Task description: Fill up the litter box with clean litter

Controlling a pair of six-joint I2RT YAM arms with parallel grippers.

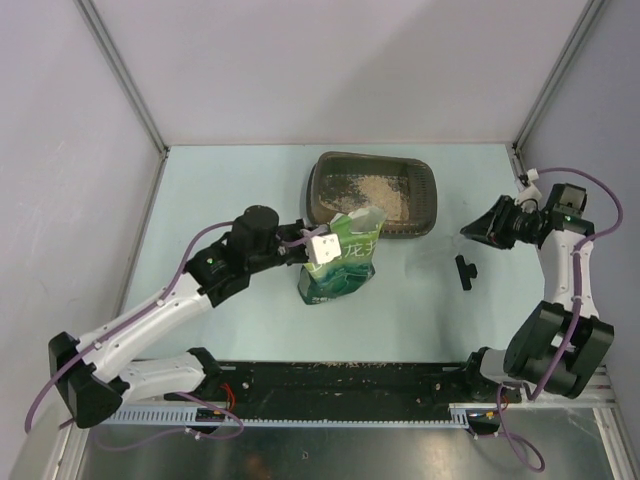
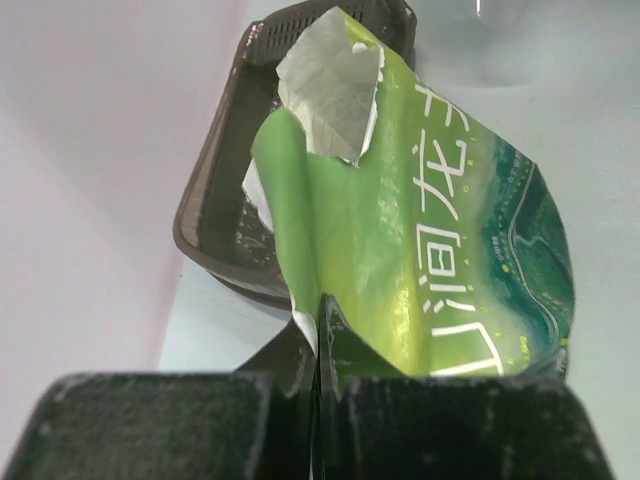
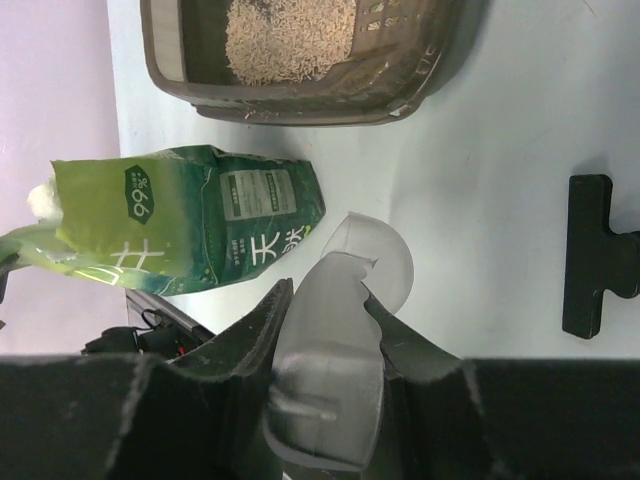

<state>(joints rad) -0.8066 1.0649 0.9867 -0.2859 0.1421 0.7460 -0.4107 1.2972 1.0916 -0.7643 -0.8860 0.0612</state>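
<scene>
Base rail (image 1: 330, 385): is lying black along the near table edge, with both arms rising from it.
Left gripper (image 2: 318, 345): is pinching a side edge of the green litter bag (image 2: 430, 230), its jaws pressed fully together on the thin film.
Green litter bag: is standing on the pale blue table (image 1: 220, 190) just in front of the litter box, with white characters printed on it. Its torn top is gaping open and leaning towards the box's near rim.
Black clip (image 1: 466, 271): is lying flat on the table to the right of the bag, apart from everything else.
Right gripper (image 3: 328, 330): is clasping the handle of a clear plastic scoop (image 3: 370, 262), its jaws part-way closed around it. It is hovering above the table, just behind the clip and well apart from the bag.
Litter box (image 1: 425, 195): is sitting at the far middle of the table, a shallow dark grey-brown tray.
Clean litter (image 1: 375, 190): is lying as a tan patch inside the box, covering part of the floor; dark floor is showing at the left side.
</scene>
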